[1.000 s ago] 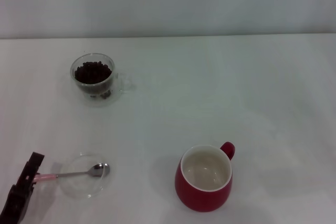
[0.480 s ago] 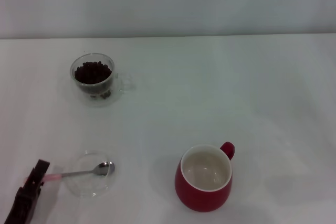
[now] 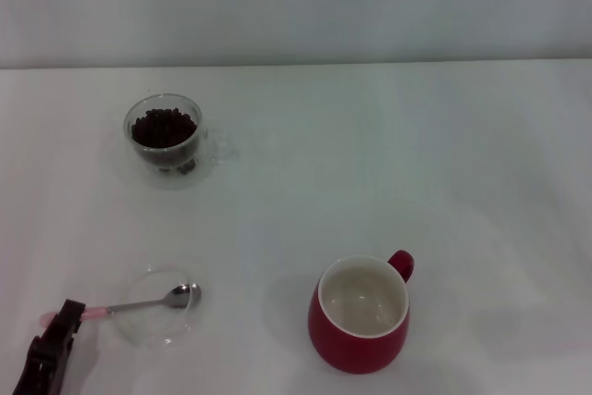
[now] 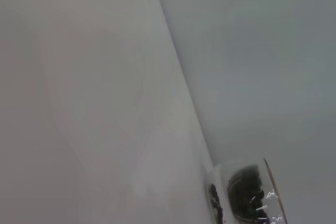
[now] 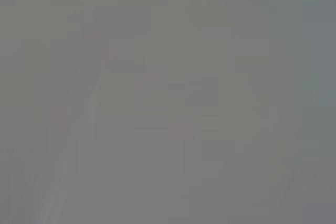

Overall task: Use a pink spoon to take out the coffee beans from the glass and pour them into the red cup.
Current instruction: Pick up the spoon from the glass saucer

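Where the white table [image 3: 388, 154] meets the pale wall at the far edge, the head view takes in 4 objects and 1 gripper. At the near left corner the left gripper [image 3: 67, 314], dark and seen only in part, sits at the pink end of the pink spoon [image 3: 148, 303]; the handle tip shows just left of the fingers, which are still closing around the handle, though the contact itself is small and hard to resolve. The spoon lies roughly level, handle to the left, its silver bowl to the right and resting over a flat clear glass disc [image 3: 159, 321] that lies on the table beneath it. No coffee beans are visible in the spoon's bowl.

Far from the spoon, toward the far left, stands the glass [image 3: 166, 139], upright, its clear handle pointing right, filled close to the rim with coffee beans [image 3: 164, 127]. The left wrist view catches the same glass [image 4: 247, 195] at the edge of its picture, beans [image 4: 244, 192] dark inside it, the rest being bare table and wall.

Near the front, right of centre and well apart from both spoon and glass, the red cup [image 3: 359, 316] stands upright, handle toward the far right, its cream inside holding nothing visible. Open table lies between the glass and cup.

The right wrist view shows only a uniform grey field; the right gripper is not in view.
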Motion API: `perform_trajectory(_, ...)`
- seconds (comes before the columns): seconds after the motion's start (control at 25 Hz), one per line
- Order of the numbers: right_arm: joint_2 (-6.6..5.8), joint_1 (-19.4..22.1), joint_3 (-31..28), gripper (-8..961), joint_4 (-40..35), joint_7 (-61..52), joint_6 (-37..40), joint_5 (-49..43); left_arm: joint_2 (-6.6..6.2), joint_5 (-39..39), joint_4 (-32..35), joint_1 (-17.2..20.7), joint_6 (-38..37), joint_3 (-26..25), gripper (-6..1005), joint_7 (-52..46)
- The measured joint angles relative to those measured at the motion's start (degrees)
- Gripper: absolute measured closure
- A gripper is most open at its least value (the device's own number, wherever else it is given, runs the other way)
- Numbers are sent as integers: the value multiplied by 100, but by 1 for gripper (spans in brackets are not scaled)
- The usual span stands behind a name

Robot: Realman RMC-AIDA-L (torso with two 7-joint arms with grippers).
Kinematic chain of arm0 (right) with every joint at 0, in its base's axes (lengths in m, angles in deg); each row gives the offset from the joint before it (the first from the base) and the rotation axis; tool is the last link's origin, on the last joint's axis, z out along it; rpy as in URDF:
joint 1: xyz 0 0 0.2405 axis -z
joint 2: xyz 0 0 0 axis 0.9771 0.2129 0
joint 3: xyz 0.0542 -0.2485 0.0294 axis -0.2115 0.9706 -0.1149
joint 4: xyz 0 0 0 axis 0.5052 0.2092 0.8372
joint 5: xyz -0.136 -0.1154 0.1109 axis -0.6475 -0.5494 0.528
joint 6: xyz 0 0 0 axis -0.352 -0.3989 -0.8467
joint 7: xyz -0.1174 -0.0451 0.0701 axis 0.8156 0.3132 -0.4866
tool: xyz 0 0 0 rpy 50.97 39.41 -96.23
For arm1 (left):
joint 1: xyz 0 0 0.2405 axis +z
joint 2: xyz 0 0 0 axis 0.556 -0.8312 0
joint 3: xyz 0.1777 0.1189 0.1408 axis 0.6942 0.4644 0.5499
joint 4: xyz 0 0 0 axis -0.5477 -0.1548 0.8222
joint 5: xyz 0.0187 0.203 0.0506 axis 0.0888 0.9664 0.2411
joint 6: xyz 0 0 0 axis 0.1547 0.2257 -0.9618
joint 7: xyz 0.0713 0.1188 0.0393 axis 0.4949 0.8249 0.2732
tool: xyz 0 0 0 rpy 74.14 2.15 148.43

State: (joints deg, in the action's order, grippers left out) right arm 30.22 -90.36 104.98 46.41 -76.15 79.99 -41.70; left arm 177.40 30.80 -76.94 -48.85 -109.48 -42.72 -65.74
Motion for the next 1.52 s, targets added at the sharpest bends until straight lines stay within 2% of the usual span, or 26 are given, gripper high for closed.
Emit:
perform_trajectory(0.24,-22,-24,1,591,25,0,-28,0,0,-11,-3,-4,0,-5,868,-3)
perform_trajectory(0.48,-27,-28,1,591,49,72,-44,6,-11,-8,36,2,-2,-101,867,72)
perform_trajectory(1.04,66,-57,1,590,40,209,-47,9,-84,105,96,-11,-327,-40,867,93)
perform_trajectory(1.32,103,-95,1,589,7,219,-60,8,-88,146,284,186,-377,0,867,-104)
perform_trajectory(1.52,110,-154,4,589,13,220,-60,-10,-96,161,704,342,-906,282,868,-141)
